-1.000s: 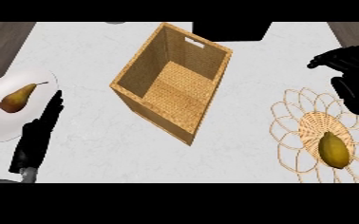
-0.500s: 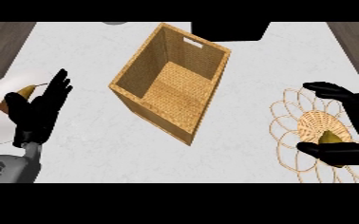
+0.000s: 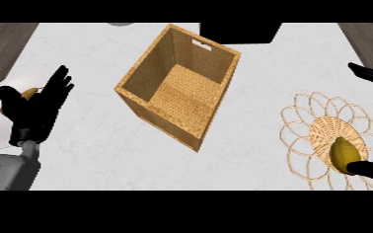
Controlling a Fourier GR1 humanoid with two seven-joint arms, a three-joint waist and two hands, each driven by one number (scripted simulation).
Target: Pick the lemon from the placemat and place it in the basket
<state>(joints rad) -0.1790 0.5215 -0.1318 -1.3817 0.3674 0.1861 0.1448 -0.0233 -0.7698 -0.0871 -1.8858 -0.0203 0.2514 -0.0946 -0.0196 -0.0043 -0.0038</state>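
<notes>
Lemon lies right on the mat — the right hand, fingers spread wide, might nudge it away rather than close round it. Left hand rests open, fingers straight, at left.

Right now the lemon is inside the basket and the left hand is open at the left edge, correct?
No. The head view shows the lemon on the woven placemat at the right, not in the basket, which holds nothing. The left hand is indeed open at the left edge.

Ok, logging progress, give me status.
Left hand open, resting at left. Right hand mostly out of view, beside lemon. Lemon on placemat. Nothing between it and basket.
</notes>
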